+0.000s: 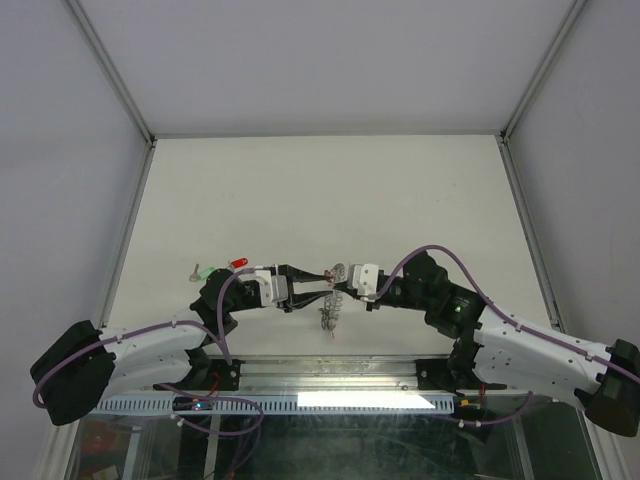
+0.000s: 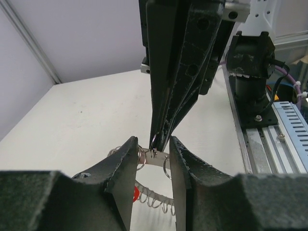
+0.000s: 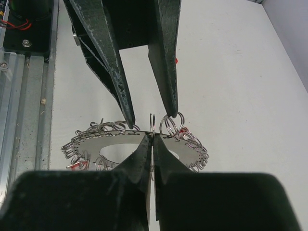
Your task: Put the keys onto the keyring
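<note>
- The right gripper (image 3: 152,140) is pinched shut on the grey metal keyring with many little silver loops (image 3: 113,142), at the near middle of the white table (image 1: 330,190).
- The left gripper (image 3: 151,120) has its fingers a little apart, both at the left side of the keyring.
- The tiny red-headed key (image 1: 238,263) and tiny green-headed key (image 1: 203,271) lie on the left, not on yet.
- The pinch is thin, so a bump from the left fingers could twist or drop the keyring.
</note>
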Robot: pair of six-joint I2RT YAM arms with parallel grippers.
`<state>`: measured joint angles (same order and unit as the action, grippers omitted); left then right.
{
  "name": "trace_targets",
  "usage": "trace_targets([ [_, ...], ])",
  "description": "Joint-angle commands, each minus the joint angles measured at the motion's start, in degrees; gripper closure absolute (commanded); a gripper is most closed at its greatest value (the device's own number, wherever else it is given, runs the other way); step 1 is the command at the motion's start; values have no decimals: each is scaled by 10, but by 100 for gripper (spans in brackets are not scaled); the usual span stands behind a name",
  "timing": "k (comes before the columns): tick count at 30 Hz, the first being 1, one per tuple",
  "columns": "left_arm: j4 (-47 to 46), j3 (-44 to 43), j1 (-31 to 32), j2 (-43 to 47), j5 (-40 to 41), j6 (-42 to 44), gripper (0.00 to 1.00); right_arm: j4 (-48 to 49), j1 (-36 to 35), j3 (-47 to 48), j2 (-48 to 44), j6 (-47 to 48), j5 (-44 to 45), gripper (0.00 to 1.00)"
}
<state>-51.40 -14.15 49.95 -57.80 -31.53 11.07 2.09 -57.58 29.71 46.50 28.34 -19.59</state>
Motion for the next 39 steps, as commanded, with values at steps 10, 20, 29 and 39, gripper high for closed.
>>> trace_targets([
  [10, 21, -7, 6, 80, 35, -24, 65, 11, -2, 35, -29, 60, -43, 100],
  [20, 29, -1, 6, 73, 47, -33, 62, 83, -2, -4, -44, 151, -82, 100],
  [29, 9, 8, 6, 55, 61, -55, 62, 103, -3, -31, -48, 222, -110, 100],
  [39, 0, 31, 6, 82, 61, -65, 62, 98, -2, -39, -56, 273, -118, 100],
])
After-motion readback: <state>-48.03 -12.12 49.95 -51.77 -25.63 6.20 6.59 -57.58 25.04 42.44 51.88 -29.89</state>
